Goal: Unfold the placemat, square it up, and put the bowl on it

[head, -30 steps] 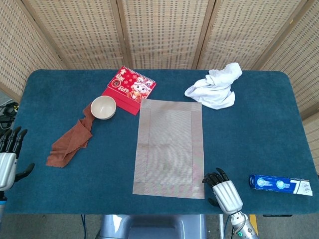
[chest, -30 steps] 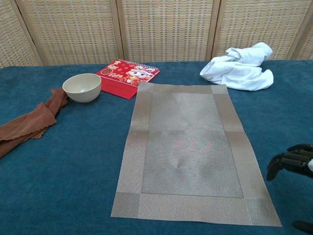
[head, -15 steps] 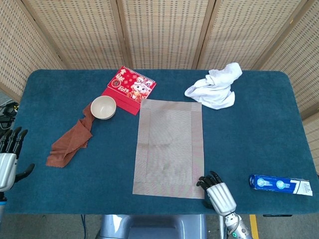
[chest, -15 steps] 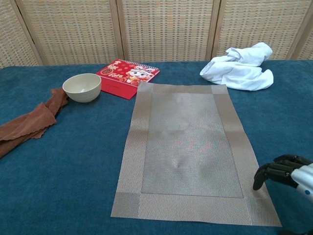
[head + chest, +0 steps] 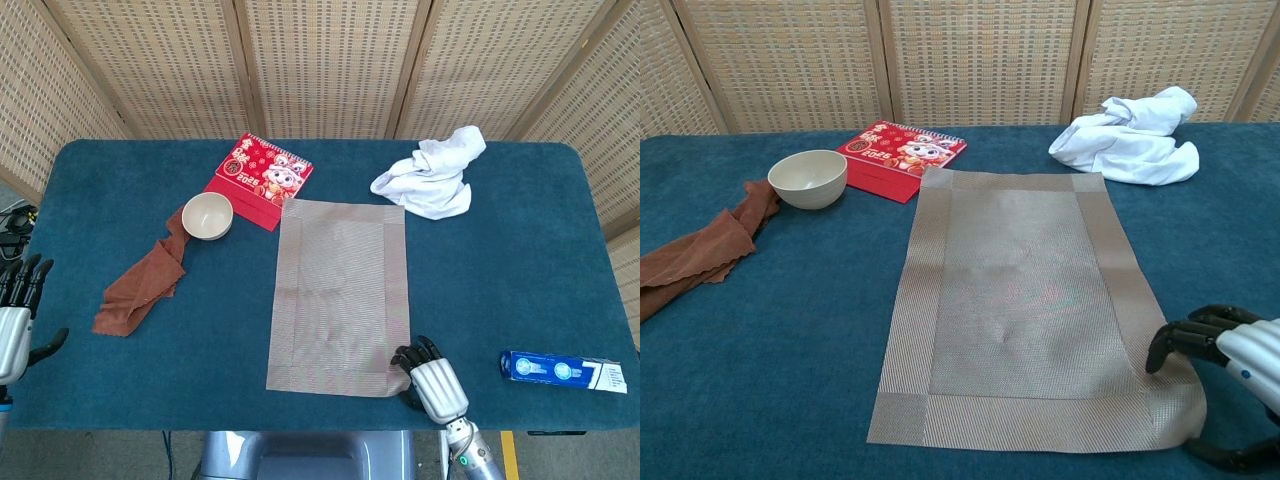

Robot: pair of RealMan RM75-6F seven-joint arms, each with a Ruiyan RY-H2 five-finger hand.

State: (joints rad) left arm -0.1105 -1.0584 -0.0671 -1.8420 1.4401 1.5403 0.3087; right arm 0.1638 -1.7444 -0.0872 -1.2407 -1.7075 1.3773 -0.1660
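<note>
The placemat (image 5: 340,297) lies unfolded and flat near the middle of the blue tabletop (image 5: 520,260), its long sides running away from the robot, a darker woven panel framed by a paler border. Its near right corner is lifted slightly and curls off the cloth where the right hand (image 5: 1230,350) meets it. That hand sits at the tabletop's near edge, and its dark fingers (image 5: 1185,335) curl down onto the mat's right border; a thumb shows below the raised corner in the chest view, so the corner appears to be pinched between thumb and fingers.

The bowl (image 5: 208,215), cream-coloured and upright, stands off the mat to its far left, well apart from it. It touches the upper end of a rumpled brown cloth (image 5: 143,285) that trails toward the near left, and it sits just beside a red calendar (image 5: 260,180) with a cartoon print, whose near corner lies close to the mat's far left corner.

A crumpled white cloth (image 5: 430,175) rests just beyond the mat's far right corner. A blue and white tube box (image 5: 562,370) lies near the right front edge, apart from the right hand.

The left hand (image 5: 18,315) hovers off the tabletop's left edge, fingers spread wide and holding nothing
</note>
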